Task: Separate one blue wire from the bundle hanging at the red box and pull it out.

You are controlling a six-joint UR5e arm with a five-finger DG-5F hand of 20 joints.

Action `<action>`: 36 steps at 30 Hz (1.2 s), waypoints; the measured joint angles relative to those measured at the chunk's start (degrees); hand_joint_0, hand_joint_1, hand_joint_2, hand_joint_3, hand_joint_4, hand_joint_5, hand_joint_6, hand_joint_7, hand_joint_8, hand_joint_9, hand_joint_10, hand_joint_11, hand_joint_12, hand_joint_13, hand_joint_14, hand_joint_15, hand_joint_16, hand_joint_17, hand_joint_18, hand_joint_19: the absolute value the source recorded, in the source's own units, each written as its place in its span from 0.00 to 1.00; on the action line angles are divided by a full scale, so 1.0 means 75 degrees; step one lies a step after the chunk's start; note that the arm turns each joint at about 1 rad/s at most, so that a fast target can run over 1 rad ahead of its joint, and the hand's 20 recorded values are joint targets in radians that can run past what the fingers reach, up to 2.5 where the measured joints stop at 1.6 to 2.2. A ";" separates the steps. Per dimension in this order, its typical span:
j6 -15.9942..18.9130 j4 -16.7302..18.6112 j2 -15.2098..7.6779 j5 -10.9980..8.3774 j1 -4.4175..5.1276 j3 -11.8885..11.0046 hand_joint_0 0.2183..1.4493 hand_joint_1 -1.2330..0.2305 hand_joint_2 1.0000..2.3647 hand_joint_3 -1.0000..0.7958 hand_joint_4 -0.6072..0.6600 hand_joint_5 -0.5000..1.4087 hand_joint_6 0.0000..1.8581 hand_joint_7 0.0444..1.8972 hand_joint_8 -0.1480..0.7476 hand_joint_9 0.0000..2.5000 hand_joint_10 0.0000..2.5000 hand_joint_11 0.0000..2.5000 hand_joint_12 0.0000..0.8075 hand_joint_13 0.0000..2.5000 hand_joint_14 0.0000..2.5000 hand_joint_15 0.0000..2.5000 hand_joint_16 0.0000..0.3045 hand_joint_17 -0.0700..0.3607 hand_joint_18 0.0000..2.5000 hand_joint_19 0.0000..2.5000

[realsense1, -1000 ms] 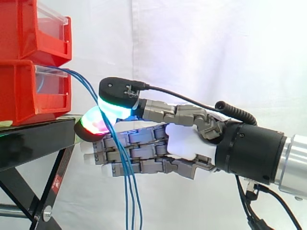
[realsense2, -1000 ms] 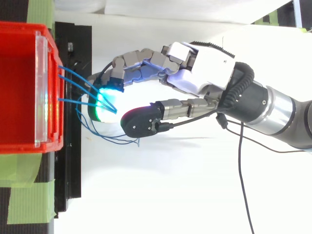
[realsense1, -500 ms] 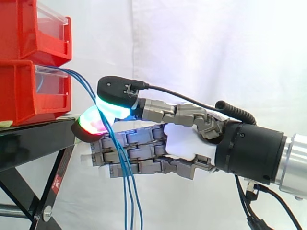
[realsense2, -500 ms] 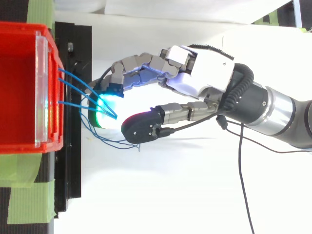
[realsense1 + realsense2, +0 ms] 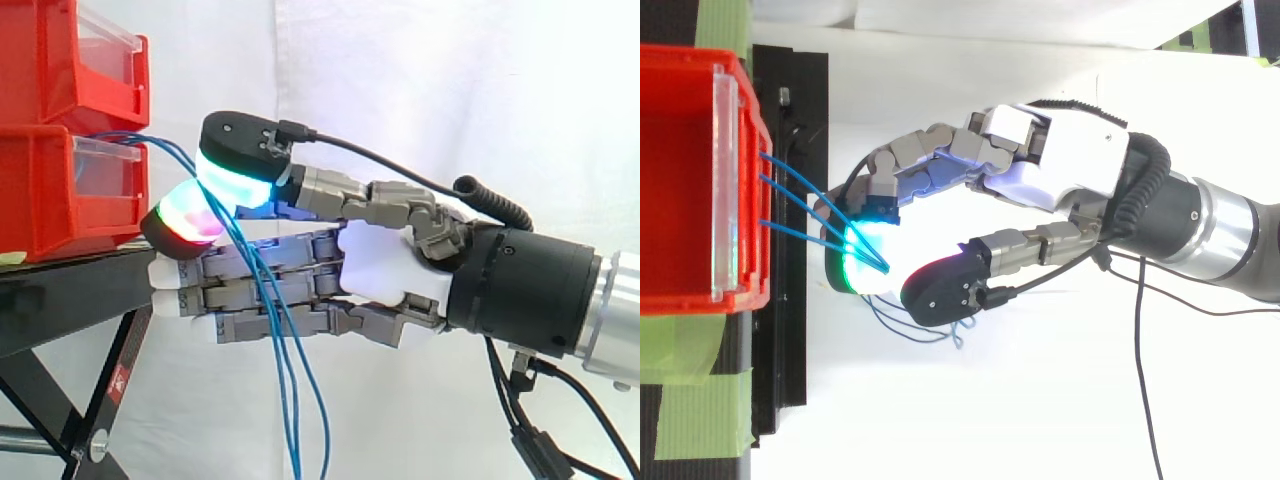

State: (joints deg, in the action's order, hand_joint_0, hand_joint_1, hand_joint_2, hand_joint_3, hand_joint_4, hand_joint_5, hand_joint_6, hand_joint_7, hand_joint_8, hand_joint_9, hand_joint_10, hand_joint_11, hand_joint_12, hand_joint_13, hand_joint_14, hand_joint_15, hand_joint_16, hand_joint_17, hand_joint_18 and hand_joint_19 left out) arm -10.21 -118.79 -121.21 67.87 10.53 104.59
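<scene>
Item one, the hand (image 5: pixel 378 278): I see it come in from the right, level, palm side-on to the side camera, with its thumb on top and its fingers stretched toward the bins. The thumb's pad (image 5: pixel 235 182), glowing cyan and green, is pressed down against a finger pad (image 5: pixel 188 218) glowing red and green. The two are closed together on the blue wires (image 5: pixel 282 360), though I cannot tell how many strands are actually caught between them. The remaining fingers lie fairly straight below the pinch, their tips just beside the edge of the black stand (image 5: pixel 60 300). Item two, the blue wires: from above I count three strands leaving the front lip of the red bin, spaced apart there and converging at the glowing pinch. From the side they arch out of the lower red bin (image 5: pixel 40 195), pass between the pads, then hang down across the straight fingers and off the bottom of the view. Loose tails curl on the near side of the thumb in the top view. Item three, surroundings: an upper red bin (image 5: pixel 50 60) stacked on the lower one, green tape (image 5: pixel 700 410) beside the stand, and a white curtain (image 5: pixel 450 90) behind.
</scene>
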 measured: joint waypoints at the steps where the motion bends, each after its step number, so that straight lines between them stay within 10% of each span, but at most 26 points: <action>1: 0.0098 -0.0034 0.0014 0.0012 -0.0005 0.0000 0.34 0.34 0.02 0.54 0.59 0.17 0.43 0.59 0.53 0.30 0.00 0.19 0.50 0.28 0.01 0.15 0.16 0.42 0.16 0.16; 19: 0.2095 -0.0510 0.0038 0.0002 -0.0042 0.0000 0.34 0.34 0.02 0.53 0.59 0.17 0.43 0.58 0.54 0.30 0.00 0.19 0.51 0.37 0.01 0.21 0.16 0.42 0.17 0.16; 36: 0.2709 -0.0534 0.0037 -0.0009 -0.0045 0.0000 0.34 0.34 0.02 0.53 0.59 0.16 0.43 0.59 0.53 0.29 0.01 0.19 0.47 0.49 0.01 0.40 0.16 0.42 0.17 0.17</action>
State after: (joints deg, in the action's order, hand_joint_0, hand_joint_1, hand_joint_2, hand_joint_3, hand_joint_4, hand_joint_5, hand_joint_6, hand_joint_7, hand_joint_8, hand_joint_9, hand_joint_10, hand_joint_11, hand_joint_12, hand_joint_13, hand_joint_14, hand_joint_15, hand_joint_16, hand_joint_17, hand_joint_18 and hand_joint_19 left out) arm 10.10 -122.79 -120.93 67.81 10.20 104.59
